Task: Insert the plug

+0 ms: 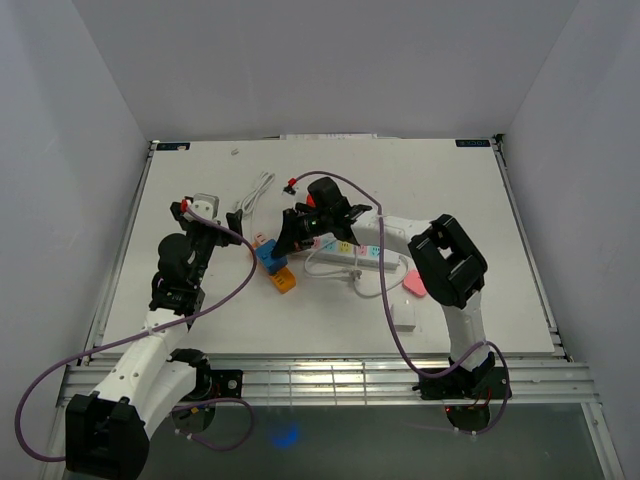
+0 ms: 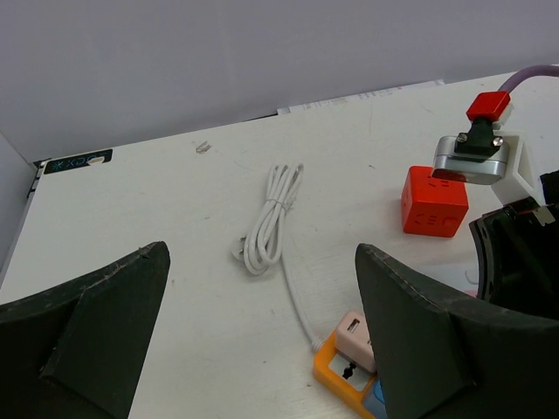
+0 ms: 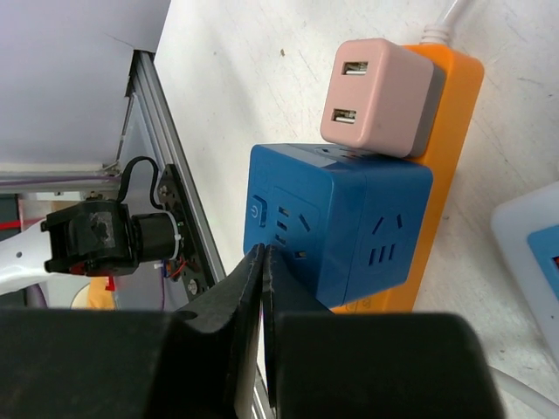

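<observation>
1. The blue cube plug (image 3: 349,218) is sitting on the orange strip (image 3: 454,105). Both are lying on the bench (image 1: 450,200), a little toward 9 o'clock from its middle. They are just beside the long white strip (image 1: 345,252).
2. A pink charger (image 3: 376,96) is sitting on the same orange strip, at 12 o'clock from the blue cube and touching it.
3. The right claw (image 3: 262,255) is clenched tight and is grasping nothing. Its tips are pointing at the cube's side, at about 1 o'clock on the cube.
4. The left claw (image 2: 260,251) is gaping wide and is holding nothing. It is hanging over the bench further out toward 9 o'clock, well apart from the cube. A white cable (image 2: 275,209) and a red cube (image 2: 434,202) are lying past it.
5. I am guessing the plug is already going into the strip. The right claw looks like it is poking it to push it down. What is left, I think, is a last firm push and then backing away.
6. The metal pins under the cube are hiding, so I cannot tell if it is all the way in.
7. I cannot tell if the claw tips are really touching the cube or are only very close.
8. The near end of the orange strip is cut off behind the claw.
</observation>
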You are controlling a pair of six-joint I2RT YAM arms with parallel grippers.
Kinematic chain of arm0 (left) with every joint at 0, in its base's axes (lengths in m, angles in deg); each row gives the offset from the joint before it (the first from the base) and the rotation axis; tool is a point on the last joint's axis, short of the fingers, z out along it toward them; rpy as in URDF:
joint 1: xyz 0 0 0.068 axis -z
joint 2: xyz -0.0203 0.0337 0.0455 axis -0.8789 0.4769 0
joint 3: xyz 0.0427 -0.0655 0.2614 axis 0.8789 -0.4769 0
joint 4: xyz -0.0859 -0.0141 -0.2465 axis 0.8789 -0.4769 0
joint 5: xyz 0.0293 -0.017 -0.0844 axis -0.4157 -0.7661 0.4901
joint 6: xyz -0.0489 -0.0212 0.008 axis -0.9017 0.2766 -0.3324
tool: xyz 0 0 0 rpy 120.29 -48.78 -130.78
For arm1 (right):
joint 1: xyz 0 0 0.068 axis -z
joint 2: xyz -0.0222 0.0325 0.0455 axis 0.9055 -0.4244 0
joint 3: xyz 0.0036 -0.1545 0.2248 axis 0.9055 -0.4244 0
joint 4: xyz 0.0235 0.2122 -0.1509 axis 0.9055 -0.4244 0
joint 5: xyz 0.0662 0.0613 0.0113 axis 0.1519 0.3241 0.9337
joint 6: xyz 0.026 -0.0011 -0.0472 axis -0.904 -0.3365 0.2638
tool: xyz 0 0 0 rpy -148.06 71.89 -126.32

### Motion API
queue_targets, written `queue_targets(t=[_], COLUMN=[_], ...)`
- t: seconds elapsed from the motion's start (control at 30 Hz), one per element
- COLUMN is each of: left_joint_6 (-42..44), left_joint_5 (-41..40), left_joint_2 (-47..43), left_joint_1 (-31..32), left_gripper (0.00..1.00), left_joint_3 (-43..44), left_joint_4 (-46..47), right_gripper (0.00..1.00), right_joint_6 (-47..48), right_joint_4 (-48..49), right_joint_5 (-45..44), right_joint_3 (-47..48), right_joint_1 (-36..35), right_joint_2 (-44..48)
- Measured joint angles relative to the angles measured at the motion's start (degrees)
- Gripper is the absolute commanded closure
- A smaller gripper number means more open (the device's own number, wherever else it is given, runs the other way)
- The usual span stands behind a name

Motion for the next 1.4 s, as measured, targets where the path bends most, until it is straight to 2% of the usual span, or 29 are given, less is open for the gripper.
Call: queue_targets(t=[0.2,0.47,0.67,0.8,0.97,1.0,1.13,1.4], left_joint_6=[-0.02,-0.15,-0.17,-0.20,-0.22,-0.24,-0.35,-0.35], left_joint_5=[0.85,1.44,1.73,1.79,2.01,2.12,2.56,3.21], left_joint_2=[0.00,0.00,0.00,0.00,0.00,0.00,0.07,0.26], left_joint_1=[0.00,0.00,0.00,0.00,0.00,0.00,0.00,0.00], left_gripper=[0.02,0.02,0.02,0.02,0.02,0.02,0.02,0.02], left_joint_3=[0.00,0.00,0.00,0.00,0.00,0.00,0.00,0.00], left_joint_4=[0.00,0.00,0.00,-0.02,-0.02,-0.04,-0.04,-0.07], right_gripper=[0.92,0.92,0.92,0.92,0.92,0.92,0.92,0.92], right_joint_6=[1.62,3.39,3.98,4.61,3.82,1.42,2.84,5.73], right_joint_4=[-2.34,-10.10,-10.51,-9.38,-7.82,-4.17,-4.15,-10.14], right_joint_5=[-2.16,-4.72,-5.03,-5.25,-6.51,-2.97,-6.43,-11.78], right_joint_3=[1.27,11.61,17.20,16.04,8.96,7.43,5.22,4.20], right_joint_1=[0.02,0.33,0.39,0.63,1.31,2.19,3.54,2.03], right_joint_2=[0.59,2.16,7.26,6.40,-3.98,-5.33,-3.04,-0.94])
